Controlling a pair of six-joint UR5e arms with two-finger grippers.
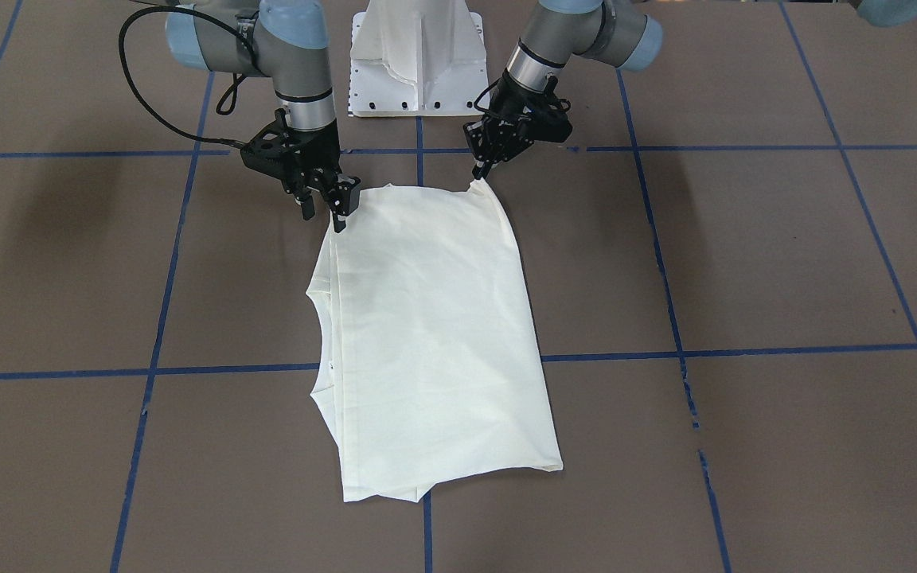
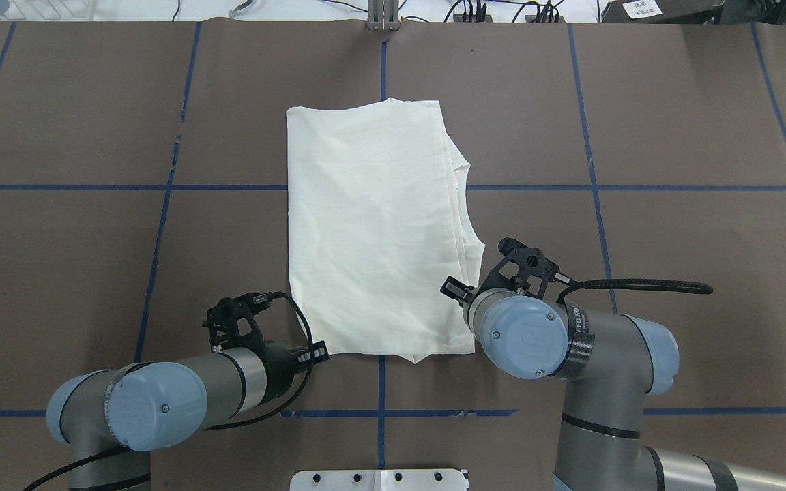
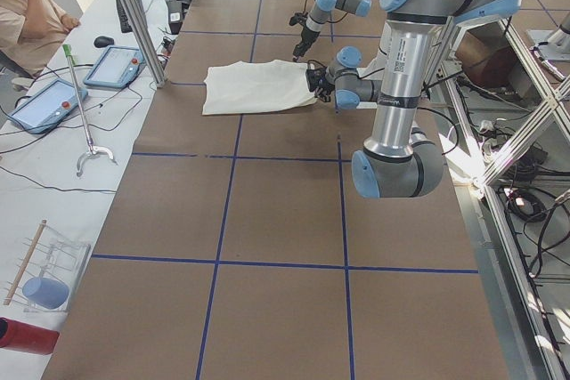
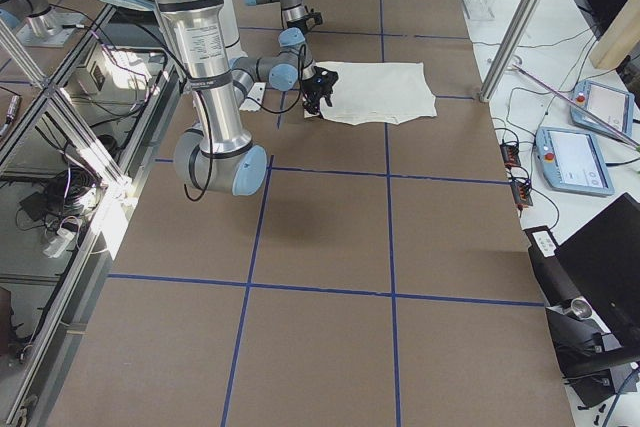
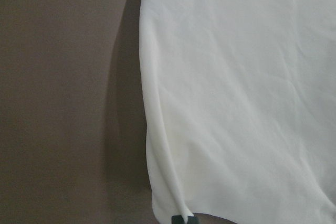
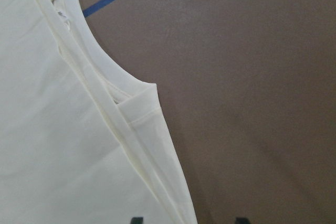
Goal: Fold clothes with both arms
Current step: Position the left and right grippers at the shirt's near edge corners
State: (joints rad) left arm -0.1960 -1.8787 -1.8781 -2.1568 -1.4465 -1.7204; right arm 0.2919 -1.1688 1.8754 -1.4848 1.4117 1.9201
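The cream T-shirt (image 1: 427,334) lies folded at the middle of the table (image 1: 745,263), plain side up, with its neckline (image 2: 464,198) on the robot's right. The left tool (image 1: 478,177) is closed on the shirt's corner nearest the robot on that side, and the corner is drawn up in a small peak. The right tool (image 1: 323,213) stands at the other near corner with its fingers apart. In the wrist view the shirt's edge runs between them, and they grip nothing.
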